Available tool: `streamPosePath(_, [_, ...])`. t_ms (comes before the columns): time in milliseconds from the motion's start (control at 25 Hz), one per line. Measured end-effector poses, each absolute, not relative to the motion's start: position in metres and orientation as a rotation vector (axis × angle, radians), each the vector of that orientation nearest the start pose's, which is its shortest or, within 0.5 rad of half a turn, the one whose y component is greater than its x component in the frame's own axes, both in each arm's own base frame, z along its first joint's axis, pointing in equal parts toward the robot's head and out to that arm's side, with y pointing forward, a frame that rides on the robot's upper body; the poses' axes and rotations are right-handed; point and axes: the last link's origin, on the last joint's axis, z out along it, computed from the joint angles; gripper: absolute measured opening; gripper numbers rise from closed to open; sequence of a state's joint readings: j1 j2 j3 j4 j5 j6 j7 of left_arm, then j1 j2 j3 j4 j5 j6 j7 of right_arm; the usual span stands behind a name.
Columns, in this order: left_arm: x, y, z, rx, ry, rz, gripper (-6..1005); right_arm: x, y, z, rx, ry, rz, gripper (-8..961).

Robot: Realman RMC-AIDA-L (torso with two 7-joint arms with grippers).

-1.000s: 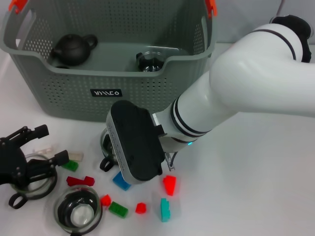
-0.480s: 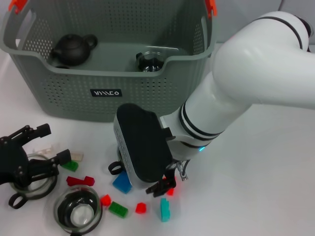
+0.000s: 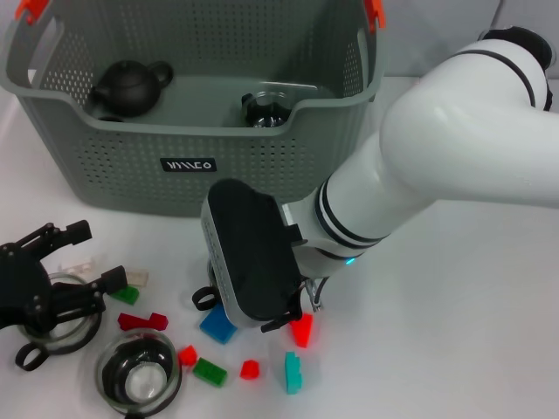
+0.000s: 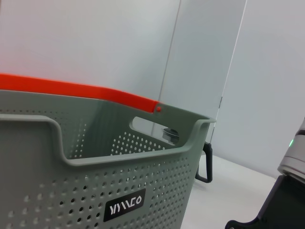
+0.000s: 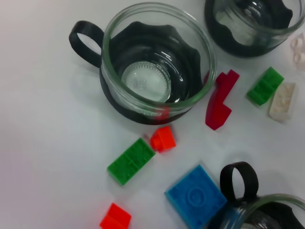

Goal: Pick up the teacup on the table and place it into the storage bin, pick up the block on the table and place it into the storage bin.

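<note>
My right end effector (image 3: 293,321) hangs low over the table (image 3: 454,332), right above the bright red block (image 3: 302,328); I cannot tell how its fingers are set. The blue block (image 3: 216,326) and a glass teacup (image 3: 203,288) crowd it closely, so I judge I might nudge either one. My left end effector (image 3: 65,262), spread wide, sits over another glass teacup (image 3: 44,319). Green and red blocks (image 3: 210,372) and a third teacup (image 3: 138,374) lie close. The grey storage bin (image 3: 188,166) stands behind, already holding a black teapot (image 3: 131,85).

Grey perforated storage bin (image 3: 262,166) with orange-red clips (image 3: 374,12); blue block (image 5: 195,195); green block (image 5: 130,161).
</note>
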State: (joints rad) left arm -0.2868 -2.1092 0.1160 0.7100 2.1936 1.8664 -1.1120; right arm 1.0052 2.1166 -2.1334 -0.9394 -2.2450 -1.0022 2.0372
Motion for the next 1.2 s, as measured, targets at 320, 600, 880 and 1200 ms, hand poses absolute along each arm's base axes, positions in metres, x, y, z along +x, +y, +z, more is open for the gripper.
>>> streamPosePath(320, [-0.342,0.224,0.047,-2.395,-0.660,-0.851,934,0.080,0.328,-0.165,-2.966,-0.655,-0.607,590])
streamPosePath(600, [-0.342,0.224,0.047,-2.393,-0.660,-0.855,934,0.082,0.329,-0.164,-2.970,-0.640,-0.614,282])
streamPosePath(880, [-0.342,0.224,0.047,-2.393,-0.660,-0.855,934,0.077,0.327,-0.159,-2.985,-0.618,-0.592,57])
streamPosePath(1200, [-0.343,0.224,0.047,-2.392,-0.662,-0.849,935,0.059,0.325,-0.112,-2.984,-0.526,-0.435,64])
